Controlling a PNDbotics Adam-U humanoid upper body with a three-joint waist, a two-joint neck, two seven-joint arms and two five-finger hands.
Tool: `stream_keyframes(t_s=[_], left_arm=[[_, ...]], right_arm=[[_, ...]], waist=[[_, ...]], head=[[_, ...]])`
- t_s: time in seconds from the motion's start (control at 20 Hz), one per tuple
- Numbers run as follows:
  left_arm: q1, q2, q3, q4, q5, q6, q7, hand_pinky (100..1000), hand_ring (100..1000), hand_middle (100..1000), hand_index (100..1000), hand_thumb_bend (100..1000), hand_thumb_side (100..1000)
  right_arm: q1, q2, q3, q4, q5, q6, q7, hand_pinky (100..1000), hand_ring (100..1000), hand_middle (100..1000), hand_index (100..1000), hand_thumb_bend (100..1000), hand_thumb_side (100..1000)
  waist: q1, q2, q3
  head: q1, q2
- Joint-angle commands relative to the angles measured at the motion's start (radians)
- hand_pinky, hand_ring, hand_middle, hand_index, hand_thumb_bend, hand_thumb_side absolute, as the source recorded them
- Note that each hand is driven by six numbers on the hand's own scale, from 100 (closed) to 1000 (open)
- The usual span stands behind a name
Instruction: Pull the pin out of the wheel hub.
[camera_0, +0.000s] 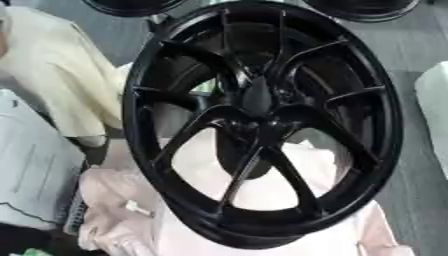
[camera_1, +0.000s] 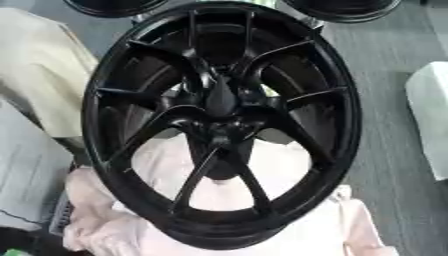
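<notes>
A large black multi-spoke wheel hub (camera_0: 262, 122) fills the middle of both views, lying tilted on pale pink cloth (camera_0: 114, 220). At its centre a dark tapered shape (camera_1: 220, 97) sticks up from the boss; it is as black as the spokes and may be the pin. Neither of my hands shows in either view.
A cream cloth (camera_0: 57, 70) lies at the left, with a grey-white sheet (camera_0: 31, 165) below it. A white object (camera_1: 430, 115) sits at the right edge on the grey floor (camera_1: 394, 55). Rims of two more black wheels (camera_0: 131, 6) (camera_0: 363, 10) show along the top.
</notes>
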Motion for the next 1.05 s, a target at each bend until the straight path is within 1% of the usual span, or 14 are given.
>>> stream_keyframes(t_s=[0.05,0.15,0.25,0.3,0.35,0.4,0.45,0.5,0.6,0.7,0.8,0.9,1.05], left_arm=[[-0.011,0.014,0.010,-0.020,-0.003,-0.002,0.001,509,604,539,632,100,825],[-0.019,0.011,0.008,-0.022,0.000,-0.001,0.000,510,605,539,632,100,826],[-0.027,0.009,0.005,-0.023,0.004,0.001,-0.003,510,605,540,632,100,825],[-0.031,0.009,0.003,-0.025,0.007,0.001,-0.005,511,605,540,632,100,825],[-0.037,0.009,0.001,-0.026,0.009,0.002,-0.007,511,605,540,632,100,824],[-0.041,0.008,-0.001,-0.027,0.011,0.002,-0.009,511,605,540,632,100,824],[-0.044,0.009,-0.003,-0.028,0.013,0.003,-0.010,512,605,540,632,100,823],[-0.046,0.009,-0.004,-0.030,0.014,0.003,-0.011,512,605,540,632,100,822],[-0.050,0.010,-0.007,-0.035,0.016,0.003,-0.014,513,605,540,632,100,822],[-0.057,0.008,-0.013,-0.040,0.020,0.004,-0.019,514,605,540,632,100,822],[-0.072,0.003,-0.019,-0.043,0.025,0.006,-0.024,515,605,540,633,100,821],[-0.091,-0.003,-0.024,-0.043,0.032,0.009,-0.028,516,605,540,633,100,822],[-0.130,-0.019,-0.035,-0.047,0.044,0.011,-0.038,520,606,541,634,100,820]], right_arm=[[-0.005,-0.010,-0.036,-0.046,0.004,-0.005,-0.039,798,855,806,915,262,649],[-0.012,-0.002,-0.045,-0.073,-0.030,0.011,-0.075,792,848,804,917,184,670],[-0.030,0.001,-0.047,-0.106,-0.075,0.036,-0.118,784,837,797,917,141,630],[-0.042,0.002,-0.044,-0.125,-0.101,0.052,-0.141,781,831,793,915,148,600],[-0.057,0.002,-0.039,-0.144,-0.128,0.069,-0.162,775,824,787,911,183,527],[-0.069,0.002,-0.034,-0.160,-0.150,0.088,-0.180,769,815,778,903,215,483],[-0.084,0.004,-0.030,-0.176,-0.171,0.110,-0.199,757,793,752,877,265,409],[-0.097,0.006,-0.024,-0.189,-0.190,0.132,-0.220,741,768,706,836,290,339],[-0.127,0.015,-0.005,-0.216,-0.238,0.170,-0.267,711,722,620,765,277,254],[-0.169,0.035,0.024,-0.248,-0.293,0.188,-0.305,695,685,572,730,263,198],[-0.223,0.070,0.056,-0.275,-0.342,0.200,-0.321,698,673,563,715,235,198],[-0.281,0.120,0.083,-0.296,-0.379,0.215,-0.316,703,674,566,712,229,199],[-0.350,0.215,0.105,-0.332,-0.432,0.215,-0.302,715,692,580,706,164,204]], waist=[[0.000,-0.010,0.000],[-0.003,-0.011,0.001],[-0.006,-0.013,0.003],[-0.007,-0.014,0.005],[-0.008,-0.015,0.007],[-0.010,-0.016,0.008],[-0.011,-0.017,0.010],[-0.013,-0.018,0.012],[-0.016,-0.019,0.015],[-0.017,-0.021,0.021],[-0.018,-0.021,0.029],[-0.018,-0.020,0.037],[-0.022,-0.012,0.053]], head=[[0.004,-0.009],[0.003,-0.010],[0.002,-0.011],[0.000,-0.011],[-0.002,-0.011],[-0.004,-0.012],[-0.006,-0.011],[-0.007,-0.011],[-0.010,-0.011],[-0.012,-0.010],[-0.019,-0.010],[-0.031,-0.014],[-0.059,-0.023]])
